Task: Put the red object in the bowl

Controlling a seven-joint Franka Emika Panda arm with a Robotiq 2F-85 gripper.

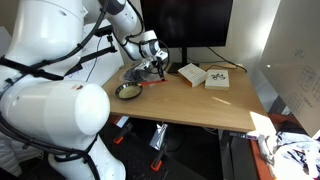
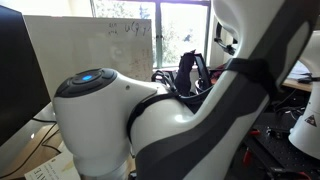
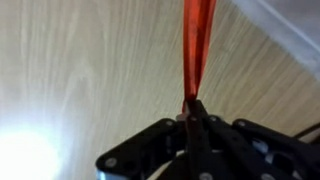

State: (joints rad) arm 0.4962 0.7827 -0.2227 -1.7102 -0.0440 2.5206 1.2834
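Observation:
In the wrist view my gripper (image 3: 190, 108) is shut on the thin red stick (image 3: 197, 45), which runs from the fingertips over the wooden table. In an exterior view the gripper (image 1: 152, 72) hangs low over the table, just right of the small round bowl (image 1: 128, 91) with a dark rim and pale inside. A bit of the red stick (image 1: 151, 83) shows under the fingers, beside the bowl and outside it. The bowl does not show in the wrist view. The robot's own arm blocks most of the second exterior view.
Two flat white boxes (image 1: 192, 73) (image 1: 218, 78) lie on the table to the right of the gripper. A dark monitor (image 1: 185, 25) stands at the back. Red-orange fittings (image 1: 160, 135) sit under the table. The table's front edge (image 1: 180, 125) is near.

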